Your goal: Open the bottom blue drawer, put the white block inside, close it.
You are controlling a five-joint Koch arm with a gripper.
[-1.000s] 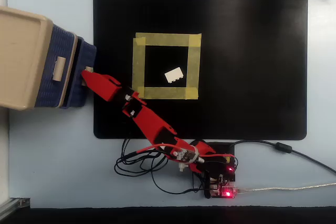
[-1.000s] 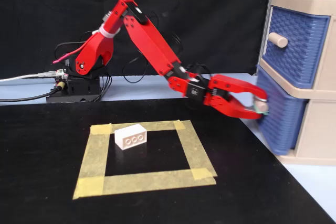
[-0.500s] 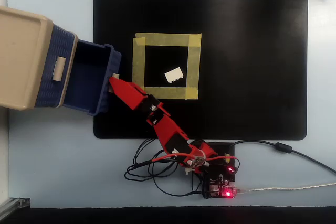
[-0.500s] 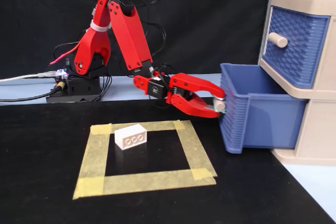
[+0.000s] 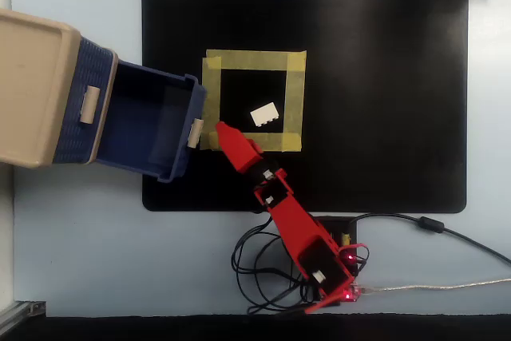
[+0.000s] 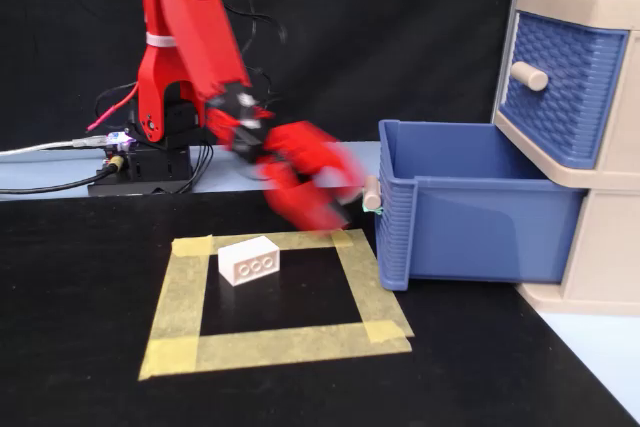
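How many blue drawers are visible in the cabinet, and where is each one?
2. The bottom blue drawer is pulled far out over the black mat. The upper blue drawer sits closed above it in the beige cabinet. No other drawers are visible.

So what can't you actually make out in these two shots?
- The gripper: smeared by motion in the fixed view, and seen from above as one red wedge in the overhead view, so open or shut cannot be told.
- The drawer: its floor is hidden behind its own front wall in the fixed view.
- The cabinet: cut off by the left edge in the overhead view.
- The block: too small overhead to count its bumps.
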